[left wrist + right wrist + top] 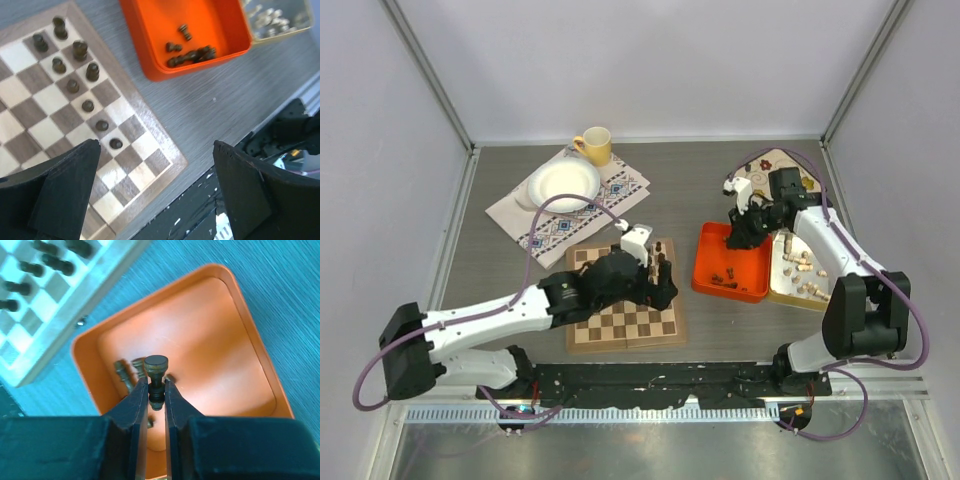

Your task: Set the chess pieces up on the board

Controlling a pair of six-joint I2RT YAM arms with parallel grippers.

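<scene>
The chessboard [620, 325] lies in front of my left arm; it also shows in the left wrist view [35, 117]. Several dark pieces [73, 86] stand along its right edge. My left gripper [660, 288] hovers over the board's right edge, open and empty [155, 187]. My right gripper [740, 235] is above the orange tray [704, 268], shut on a dark piece [156, 366] held by its stem, base towards the camera [156, 386]. More dark pieces [192, 54] lie in the tray [85, 342]. Pale pieces [802, 275] lie in a tan tray.
The tan tray [785, 296] sits right of the orange one. A floral mat [772, 160] is behind the right arm. A white plate [563, 184] and a yellow mug [595, 145] rest on a patterned cloth [535, 228] at the back left.
</scene>
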